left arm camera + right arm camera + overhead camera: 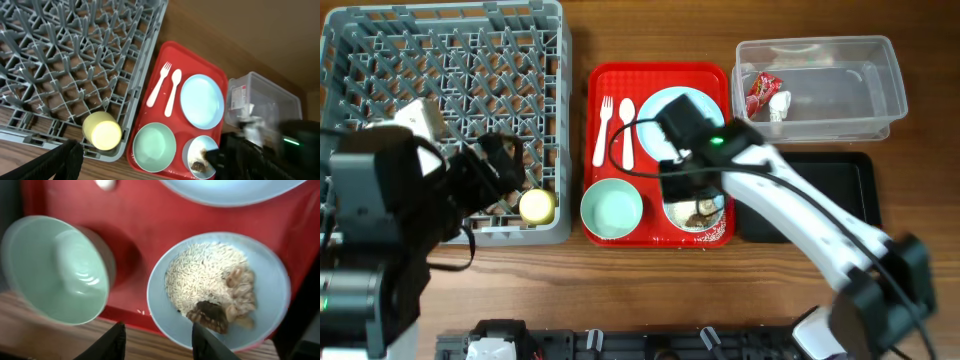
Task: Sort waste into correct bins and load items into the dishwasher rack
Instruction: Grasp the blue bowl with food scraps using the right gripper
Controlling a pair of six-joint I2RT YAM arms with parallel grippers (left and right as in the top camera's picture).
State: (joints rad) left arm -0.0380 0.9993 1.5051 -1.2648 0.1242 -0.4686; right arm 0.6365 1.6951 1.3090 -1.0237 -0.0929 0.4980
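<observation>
My right hand [160,342] hangs with its fingers [116,342] partly apart, holding and touching nothing. It is above the near rim of the bowl of rice and brown bits [220,290]. That bowl sits in the near corner of the red serving tray [140,225]. Beneath my fingers the tray's edge gives way to bare wooden surface [50,340]. The empty pale green bowl [55,270] stands apart from the food bowl, with open red tray between them. Beyond are the blue plate [230,190] and the tip of the white spoon [105,184].

My left hand [505,168] is spread wide and empty over the grey dishwasher rack [450,60]. The yellow cup [102,131] sits in the rack corner nearest the tray.

Farther off, the clear tub [865,95] holds the red-and-white wrapper [761,93] and the white scrap [779,105]. The black tray [855,180] lies just in front of it.
</observation>
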